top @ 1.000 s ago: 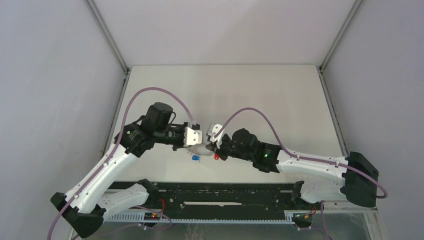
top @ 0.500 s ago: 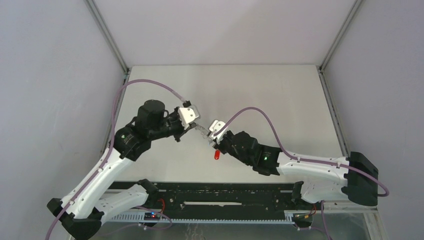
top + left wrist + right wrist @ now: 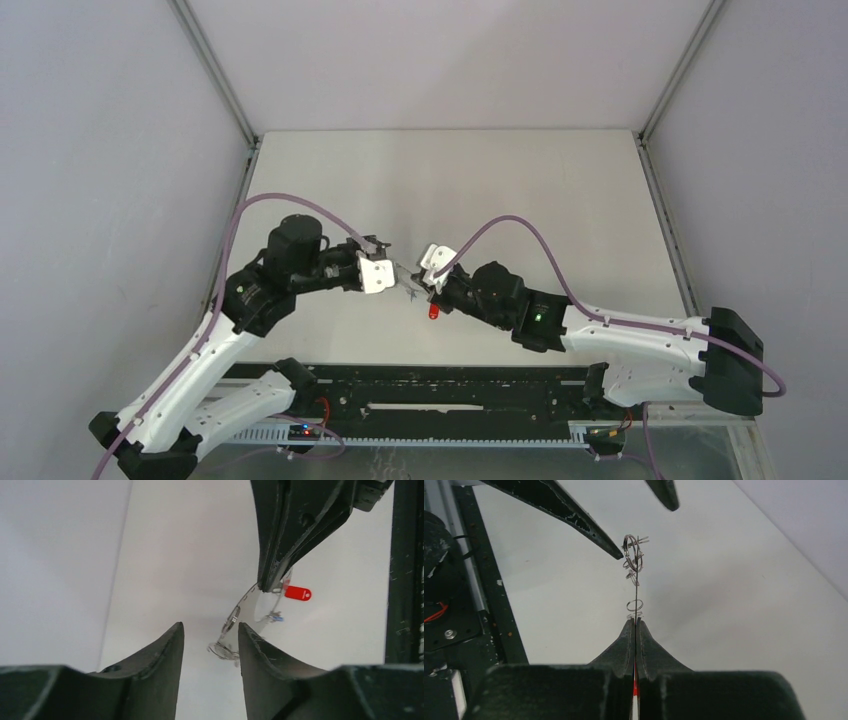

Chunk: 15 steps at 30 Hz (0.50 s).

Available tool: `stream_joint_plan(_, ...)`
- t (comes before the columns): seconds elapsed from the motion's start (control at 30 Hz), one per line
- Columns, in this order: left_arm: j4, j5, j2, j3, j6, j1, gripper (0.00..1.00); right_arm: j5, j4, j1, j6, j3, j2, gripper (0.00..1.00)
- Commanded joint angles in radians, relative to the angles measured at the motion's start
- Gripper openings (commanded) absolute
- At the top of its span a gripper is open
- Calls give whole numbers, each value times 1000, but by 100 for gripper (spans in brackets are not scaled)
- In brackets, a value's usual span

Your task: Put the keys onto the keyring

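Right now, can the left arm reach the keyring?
Probably yes: left end effector open, keyring just ahead of its gap, nothing between; right end effector holds the far side.

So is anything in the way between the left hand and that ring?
Nothing visible. The keyring's free end lies between the open fingers of the left hand. The right hand pinches the ring's far side, with the red key on the table well below its tip.

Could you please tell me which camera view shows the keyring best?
The left wrist view: the keyring shows as an arc with its small loops, pinched by the right gripper. The right wrist sees it edge-on, a thin line; the top view, only a glint.
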Motion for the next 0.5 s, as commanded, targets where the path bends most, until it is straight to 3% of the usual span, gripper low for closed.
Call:
stream_joint_plan(0.0, 38, 96, -27, -10, 228, -5, 50, -88, 47, 0, 16, 14, -23, 0)
stream_joint_plan(0.1, 38, 106, -32, -12, 254, -14, 49, -97, 43, -3, 23, 20, -21, 0)
stream_joint_plan(0.33, -72, 122, -17, 4, 332, -23, 23, -118, 41, -18, 32, 22, -30, 0)
stream_joint_plan(0.47, -51, 93, 18, 43, 233, -24, 7, -113, 45, -19, 30, 22, -28, 0)
